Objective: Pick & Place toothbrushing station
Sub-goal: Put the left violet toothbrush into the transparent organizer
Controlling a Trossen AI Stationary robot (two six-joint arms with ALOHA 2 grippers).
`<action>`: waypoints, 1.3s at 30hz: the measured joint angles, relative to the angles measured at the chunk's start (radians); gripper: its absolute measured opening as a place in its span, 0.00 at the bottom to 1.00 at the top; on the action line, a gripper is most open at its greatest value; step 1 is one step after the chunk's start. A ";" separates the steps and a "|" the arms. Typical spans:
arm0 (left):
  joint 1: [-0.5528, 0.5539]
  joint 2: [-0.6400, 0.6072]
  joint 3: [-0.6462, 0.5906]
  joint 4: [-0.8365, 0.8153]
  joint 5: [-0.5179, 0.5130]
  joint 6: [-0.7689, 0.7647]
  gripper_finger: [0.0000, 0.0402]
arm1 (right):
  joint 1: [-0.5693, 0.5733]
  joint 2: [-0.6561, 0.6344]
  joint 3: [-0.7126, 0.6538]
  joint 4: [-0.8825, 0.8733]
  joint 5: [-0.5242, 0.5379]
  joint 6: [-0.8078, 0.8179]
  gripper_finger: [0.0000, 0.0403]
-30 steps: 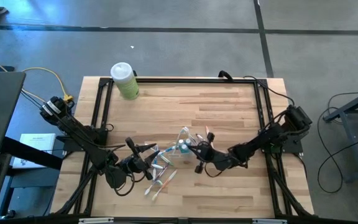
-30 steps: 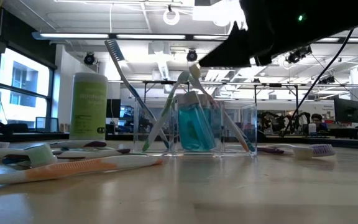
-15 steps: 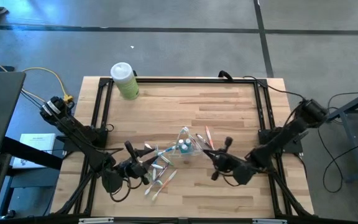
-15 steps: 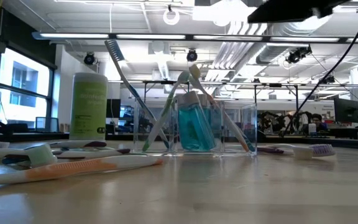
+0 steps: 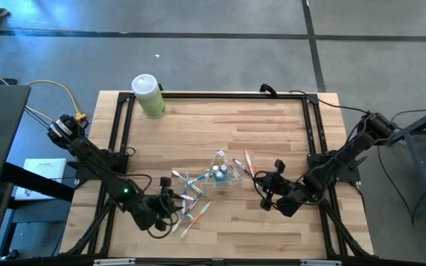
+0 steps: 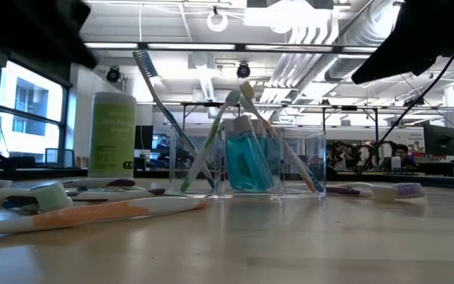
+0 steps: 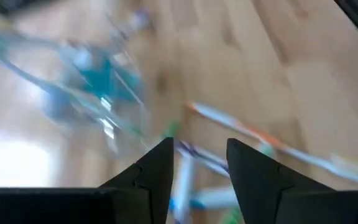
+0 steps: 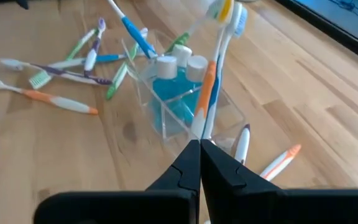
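The clear plastic cup stands at the table's middle and holds teal white-capped tubes and several upright toothbrushes. More toothbrushes lie loose on the wood at its near left, and they also show in the right wrist view. Two brushes lie to the cup's right. My left gripper is open over the loose brushes, with a purple-and-white brush showing between its fingers in the blurred left wrist view. My right gripper is shut and empty, to the right of the cup.
A pale-green bottle with a white cap stands at the far left corner. A black frame runs round the table. Bare wood lies between the cup and the far edge.
My right gripper has drawn back from the cup toward the table's right edge. My left gripper has gone toward the near edge, over the loose toothbrushes. The cup and its contents have stayed where they were.
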 joint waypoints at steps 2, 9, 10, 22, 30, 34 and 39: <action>0.012 0.000 0.000 -0.045 0.080 -0.068 0.35 | 0.000 0.000 0.000 0.004 0.003 -0.001 0.01; 0.072 0.000 0.000 -0.159 0.126 -0.174 0.40 | -0.009 0.000 0.000 0.007 0.007 -0.003 0.01; 0.082 0.000 0.000 -0.171 0.134 -0.181 0.41 | -0.009 0.000 0.000 0.007 0.007 -0.002 0.01; 0.158 0.003 -0.076 -0.210 0.223 -0.358 0.44 | -0.008 0.000 0.000 0.007 0.008 0.004 0.01; 0.158 0.003 -0.112 -0.153 0.253 -0.420 0.44 | -0.008 0.000 0.000 0.007 0.008 0.003 0.01; 0.165 0.018 -0.112 -0.102 0.253 -0.373 0.44 | -0.008 0.000 0.000 0.007 0.008 0.003 0.01; 0.169 0.088 -0.112 -0.097 0.254 -0.358 0.44 | -0.008 0.000 0.000 0.009 0.008 0.003 0.01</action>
